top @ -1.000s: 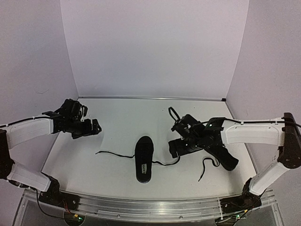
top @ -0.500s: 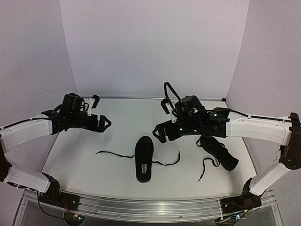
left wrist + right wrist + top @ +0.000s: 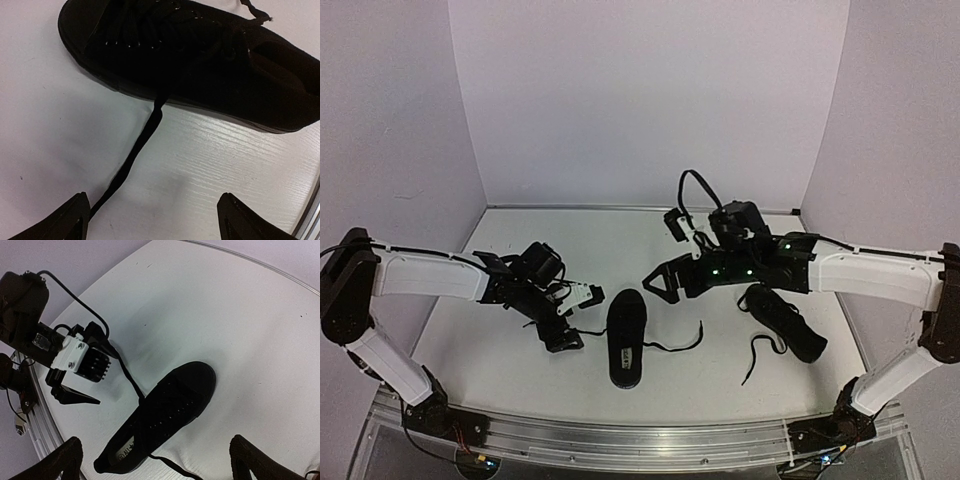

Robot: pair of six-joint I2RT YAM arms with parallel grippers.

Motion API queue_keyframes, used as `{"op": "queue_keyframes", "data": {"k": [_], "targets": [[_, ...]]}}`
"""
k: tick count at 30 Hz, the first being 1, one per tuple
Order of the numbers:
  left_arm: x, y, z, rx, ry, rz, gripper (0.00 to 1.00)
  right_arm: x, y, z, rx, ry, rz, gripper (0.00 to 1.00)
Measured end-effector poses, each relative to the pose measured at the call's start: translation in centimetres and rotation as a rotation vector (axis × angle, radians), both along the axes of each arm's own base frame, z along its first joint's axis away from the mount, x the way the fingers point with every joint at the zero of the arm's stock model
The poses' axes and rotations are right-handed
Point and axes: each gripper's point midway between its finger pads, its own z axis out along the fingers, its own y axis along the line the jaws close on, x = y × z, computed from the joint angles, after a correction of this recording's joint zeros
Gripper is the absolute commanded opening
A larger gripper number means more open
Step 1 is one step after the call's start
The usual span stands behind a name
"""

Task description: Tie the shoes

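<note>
One black shoe [image 3: 627,338] lies in the middle of the table, toe pointing away, its pale insole label showing [image 3: 119,457]. Its left lace [image 3: 134,150] trails out over the table; the right lace [image 3: 682,344] curls off the other side. My left gripper [image 3: 576,318] sits low just left of this shoe, open. The lace runs close past its left finger [image 3: 75,215], untouched as far as I can see. My right gripper [image 3: 667,255] hovers open above the shoe's far right. The second shoe [image 3: 782,322] lies at the right under the right arm, laces [image 3: 756,358] loose.
The white table [image 3: 560,250] is closed in by pale walls at the back and both sides. A metal rail [image 3: 620,440] runs along the near edge. A black cable [image 3: 688,190] loops above the right wrist.
My left arm has swung down and to the right, from the far left of the table to the lace beside the middle shoe. My right gripper has risen off the table.
</note>
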Motion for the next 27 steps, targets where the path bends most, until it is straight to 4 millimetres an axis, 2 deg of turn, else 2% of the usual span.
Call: {"op": "queue_keyframes", "data": {"k": [6,10,17,21,27], "targets": [[0.6,-1.0,-1.8,0.022,-0.042,-0.12,0.69,1.4,-2.9,0.5,0.052,0.028,-0.056,0.98],[1.1,-1.7,-3.6,0.046,-0.022,-0.171,0.61,1.1,-3.3,0.8,0.077,0.036,-0.056,0.98],[3.6,-2.5,-3.1,0.005,-0.02,-0.193,0.41,0.6,-3.5,0.7,0.094,0.054,-0.051,0.98],[4.3,-2.5,-2.8,-0.002,-0.01,-0.202,0.38,0.6,-3.6,0.3,0.092,0.065,-0.055,0.98],[3.1,-2.5,-4.2,0.031,0.056,-0.231,0.39,1.1,-4.1,0.2,0.094,0.068,-0.068,0.98]]}}
